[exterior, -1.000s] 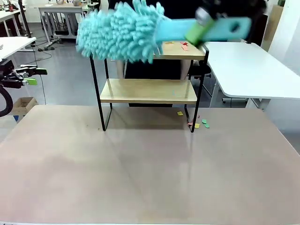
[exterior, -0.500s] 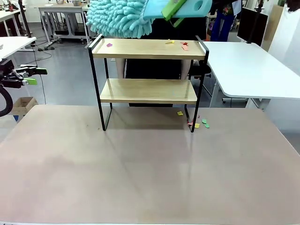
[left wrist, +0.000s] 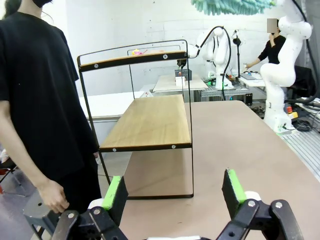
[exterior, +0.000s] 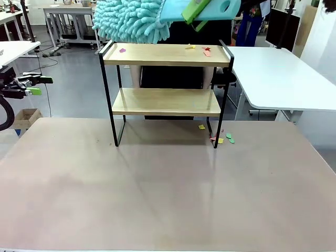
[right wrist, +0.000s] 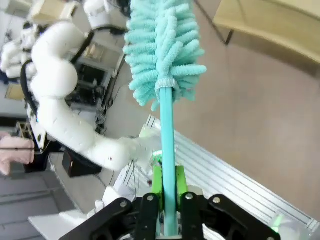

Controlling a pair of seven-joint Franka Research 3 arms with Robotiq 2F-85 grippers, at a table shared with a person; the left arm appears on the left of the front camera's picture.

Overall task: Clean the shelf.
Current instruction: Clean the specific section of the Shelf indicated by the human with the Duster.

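Up high over the desk (exterior: 157, 194), right hand (right wrist: 167, 172) clenched on the flat turquoise handle of a fluffy duster (exterior: 131, 21), green pads (right wrist: 156, 177) pressed to both sides of the handle. Mop head just above the left end of the shelf (exterior: 165, 101); touching or not, cannot tell. Shelf upright on the desk's far half, roughly centred, 2 wooden boards in a black frame. On the upper board, small coloured scraps (exterior: 206, 51): 1 purple near the left end, a few yellow and red near the right end. More scraps on the desk by the right front leg. Off beyond the desk's left edge, left hand (left wrist: 174, 192) released, jaws wide apart, grasping nothing, facing the shelf's side. Just behind the shelf, a person (left wrist: 40, 100) in black, standing.
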